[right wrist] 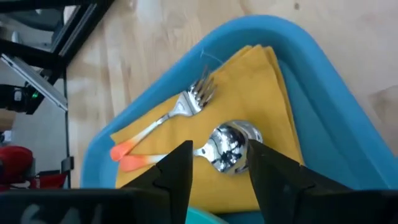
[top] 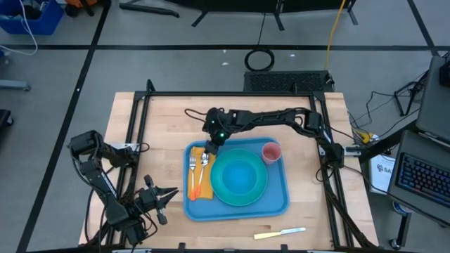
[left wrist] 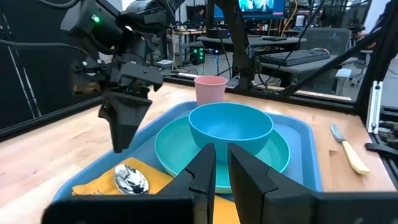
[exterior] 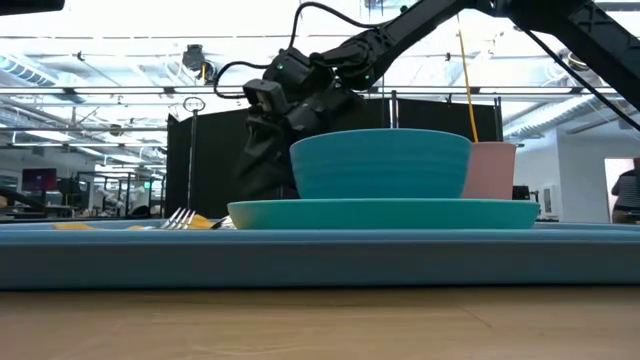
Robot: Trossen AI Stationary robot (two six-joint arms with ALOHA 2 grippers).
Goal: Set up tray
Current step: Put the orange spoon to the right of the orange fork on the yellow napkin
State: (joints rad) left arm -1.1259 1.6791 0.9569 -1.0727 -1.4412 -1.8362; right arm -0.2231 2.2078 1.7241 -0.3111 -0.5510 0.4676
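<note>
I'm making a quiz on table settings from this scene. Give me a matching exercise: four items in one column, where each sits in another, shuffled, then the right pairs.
Items:
1. bowl
2. spoon
3. knife
4. pink cup

Places:
A. on the bare table, outside the tray
B. on the yellow napkin
C. on the teal plate
D. in a tray corner, beside the plate

Pairs: 1-C, 2-B, 3-A, 4-D

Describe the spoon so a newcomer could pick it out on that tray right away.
Find the big blue tray mid-table. On its left end lies a folded yellow napkin with two orange-handled utensils. The spoon is the one with the round shiny bowl, right under the right tool; the fork beside it has tines.
</note>
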